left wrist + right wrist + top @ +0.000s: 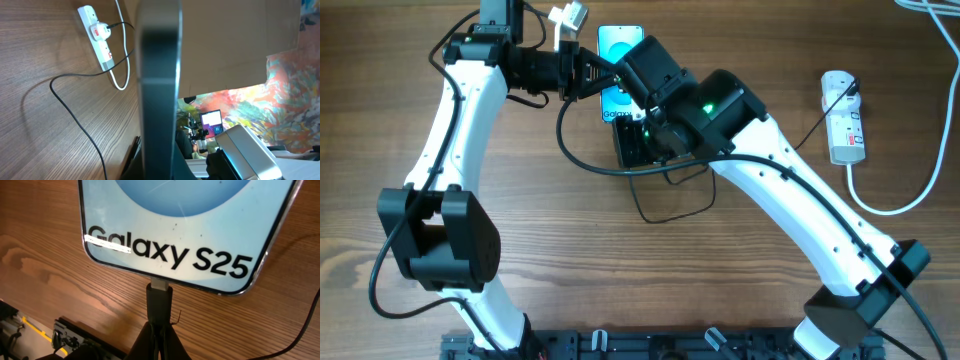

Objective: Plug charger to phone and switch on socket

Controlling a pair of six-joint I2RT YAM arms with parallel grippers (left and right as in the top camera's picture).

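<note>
The phone is held screen up well above the far middle of the table, cyan screen lit, "Galaxy S25" along its near short edge. My left gripper is shut on the phone's left side; in the left wrist view the phone is a dark edge-on bar between the jaws. My right gripper is shut on the charger connector, whose metal tip meets the port in the phone's near edge. The thin black charger cable runs to a white plug in the white socket at the right; the socket also shows in the left wrist view.
The socket's thick white cord curves along the right table edge. A small white camera sits on the left arm's wrist. The charger cable hangs in a loop above the wood below the right arm.
</note>
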